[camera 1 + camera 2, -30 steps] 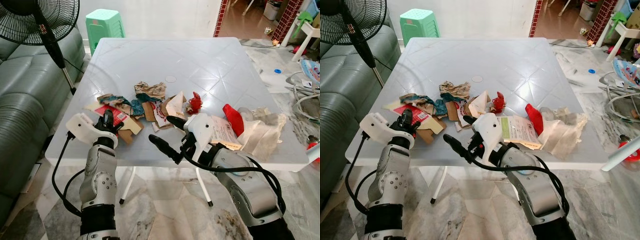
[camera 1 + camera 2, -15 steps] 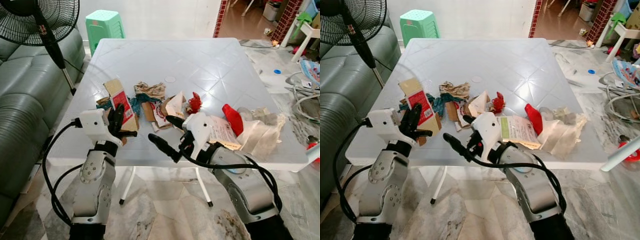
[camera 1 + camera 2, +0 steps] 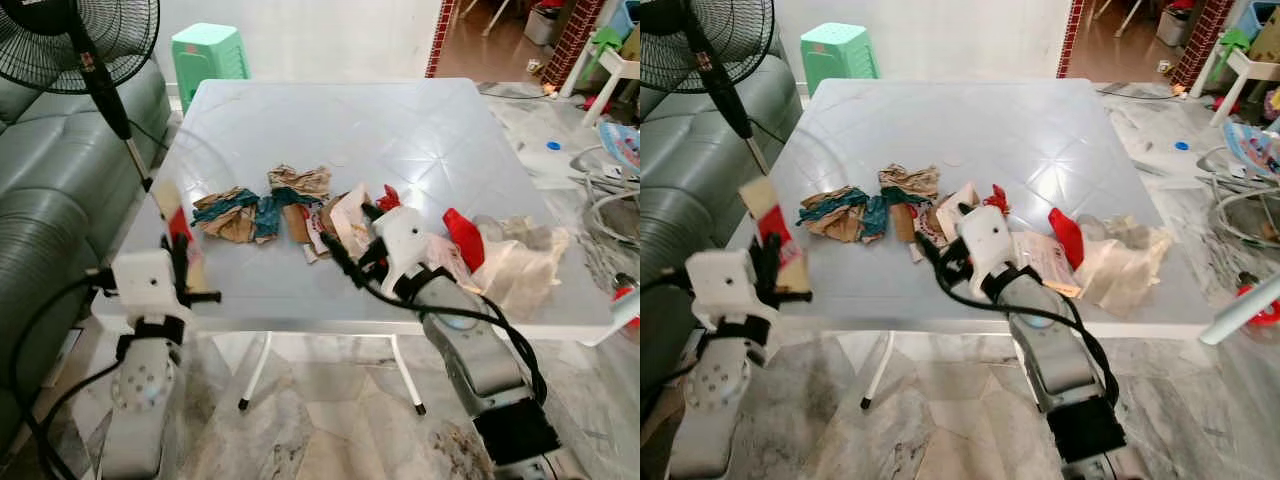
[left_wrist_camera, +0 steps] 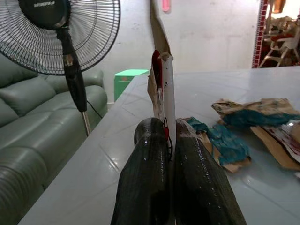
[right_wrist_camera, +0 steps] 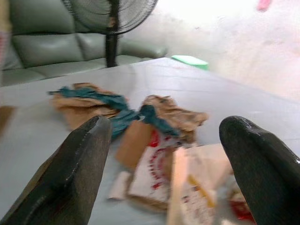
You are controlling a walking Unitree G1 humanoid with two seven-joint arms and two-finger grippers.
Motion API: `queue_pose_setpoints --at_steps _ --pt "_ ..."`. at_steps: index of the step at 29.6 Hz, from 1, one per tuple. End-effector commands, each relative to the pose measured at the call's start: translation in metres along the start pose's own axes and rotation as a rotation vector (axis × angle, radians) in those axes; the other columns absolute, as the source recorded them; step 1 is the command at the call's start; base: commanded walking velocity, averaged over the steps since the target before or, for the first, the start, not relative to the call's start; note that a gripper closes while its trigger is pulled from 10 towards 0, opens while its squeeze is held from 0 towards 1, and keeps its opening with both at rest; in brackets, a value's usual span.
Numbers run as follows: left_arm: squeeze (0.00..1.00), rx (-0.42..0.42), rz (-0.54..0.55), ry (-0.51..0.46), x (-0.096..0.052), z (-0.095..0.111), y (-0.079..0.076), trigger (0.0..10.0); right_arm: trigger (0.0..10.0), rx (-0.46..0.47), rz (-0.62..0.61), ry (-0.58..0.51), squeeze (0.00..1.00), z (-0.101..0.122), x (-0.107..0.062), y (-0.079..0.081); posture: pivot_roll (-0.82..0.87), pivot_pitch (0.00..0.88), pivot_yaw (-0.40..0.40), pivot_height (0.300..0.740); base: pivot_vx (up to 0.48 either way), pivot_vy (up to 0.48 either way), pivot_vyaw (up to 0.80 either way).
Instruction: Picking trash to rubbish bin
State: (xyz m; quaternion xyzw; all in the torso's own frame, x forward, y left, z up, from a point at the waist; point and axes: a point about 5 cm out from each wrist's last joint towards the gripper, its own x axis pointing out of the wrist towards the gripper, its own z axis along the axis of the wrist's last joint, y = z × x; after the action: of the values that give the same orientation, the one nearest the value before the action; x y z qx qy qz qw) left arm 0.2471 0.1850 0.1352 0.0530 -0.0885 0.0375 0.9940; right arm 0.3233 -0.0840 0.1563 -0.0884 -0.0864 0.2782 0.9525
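While the white plastic worktop (image 3: 300,120) carries a heap of trash near its front edge, a black standing fan (image 3: 85,45) and a grey-green leather sofa (image 3: 45,200) stand at the robot's left, and a green plastic stool (image 3: 208,50) stands behind the worktop. The heap has crumpled brown and teal paper (image 3: 235,212), a torn printed carton (image 3: 345,215), a red crumpled wrapper (image 3: 390,197), a red pointed piece (image 3: 462,238) and a pale, wrinkled plastic bag (image 3: 525,260). The left claw (image 4: 166,136) is closed on a flat cardboard piece (image 4: 163,79) with red print, holding it upright by its lower edge, off the worktop beside the front left corner. Half a second ago this cardboard was above the heap; now it is lifted away to the left. The right claw (image 5: 164,154) is wide open, its two black fingers (image 5: 79,154) spread above the carton and brown paper, and it has moved forward over the worktop.
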Motion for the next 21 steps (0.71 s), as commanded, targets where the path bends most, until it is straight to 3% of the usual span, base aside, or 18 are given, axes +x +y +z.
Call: queue_pose_setpoints --at_steps 1,4,10,18,21 --pt "0.0 0.022 -0.023 0.022 -0.009 -0.004 -0.004 0.0 10.0 -0.034 -0.061 0.004 0.0 -0.004 0.002 -0.012 0.11 0.078 -0.026 0.74 0.0 0.0 0.0" --pt "0.0 0.024 -0.058 0.043 -0.021 -0.008 -0.011 0.0 10.0 -0.055 -0.106 0.036 0.0 -0.011 0.007 -0.021 0.12 0.086 -0.03 0.74 0.0 0.0 0.0" --pt "0.0 -0.021 -0.11 0.06 -0.028 -0.008 -0.026 0.0 10.0 0.025 -0.154 0.132 0.0 -0.024 0.024 -0.032 0.13 0.1 -0.038 0.74 0.0 0.0 0.0" --pt "0.0 -0.051 -0.138 0.063 -0.033 -0.004 -0.034 0.0 10.0 0.165 -0.11 0.197 0.0 -0.032 0.041 -0.021 0.15 0.124 -0.039 0.74 0.0 0.0 0.0" --pt "0.0 -0.054 -0.144 0.067 -0.034 -0.004 -0.035 0.0 10.0 0.172 -0.085 0.225 0.0 -0.036 0.046 -0.011 0.15 0.128 -0.038 0.74 0.0 0.0 0.0"
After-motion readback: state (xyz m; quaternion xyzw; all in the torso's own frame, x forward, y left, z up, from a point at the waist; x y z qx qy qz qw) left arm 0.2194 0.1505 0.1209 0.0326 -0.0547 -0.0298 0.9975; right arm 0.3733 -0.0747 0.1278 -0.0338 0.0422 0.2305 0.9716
